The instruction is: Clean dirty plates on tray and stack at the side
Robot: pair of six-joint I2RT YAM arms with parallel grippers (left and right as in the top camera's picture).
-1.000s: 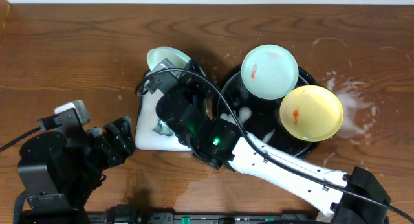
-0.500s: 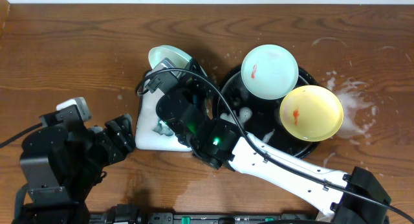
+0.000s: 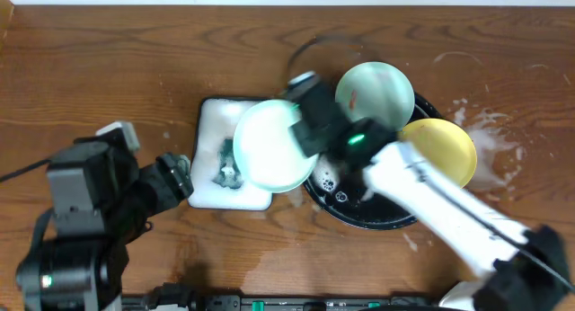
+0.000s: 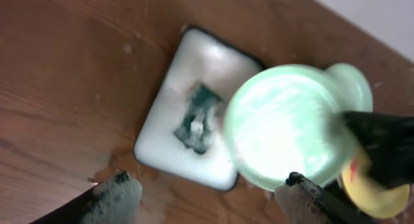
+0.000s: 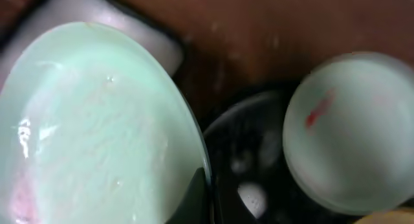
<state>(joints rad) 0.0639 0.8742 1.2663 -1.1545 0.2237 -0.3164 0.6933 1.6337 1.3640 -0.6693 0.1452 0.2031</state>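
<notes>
My right gripper [image 3: 304, 131] is shut on the rim of a pale mint-green plate [image 3: 271, 146], holding it tilted over the right part of the white foam tray [image 3: 208, 158]; the plate fills the right wrist view [image 5: 97, 127] and shows in the left wrist view [image 4: 284, 133]. A second mint plate with a red smear [image 3: 373, 97] and a yellow plate [image 3: 445, 149] lie on the black tray [image 3: 359, 208]. My left gripper [image 4: 207, 191] is open and empty, high over the table just left of the foam tray.
A green sponge [image 3: 226, 160] lies in the foam of the white tray, also seen in the left wrist view [image 4: 197, 117]. Whitish soap splashes [image 3: 494, 136] streak the table right of the black tray. Foam blobs sit in the black tray [image 5: 252, 198].
My right arm swung from the foam tray toward the black tray, lowering the mint plate over the foam tray's right edge. My left arm shifted slightly.
</notes>
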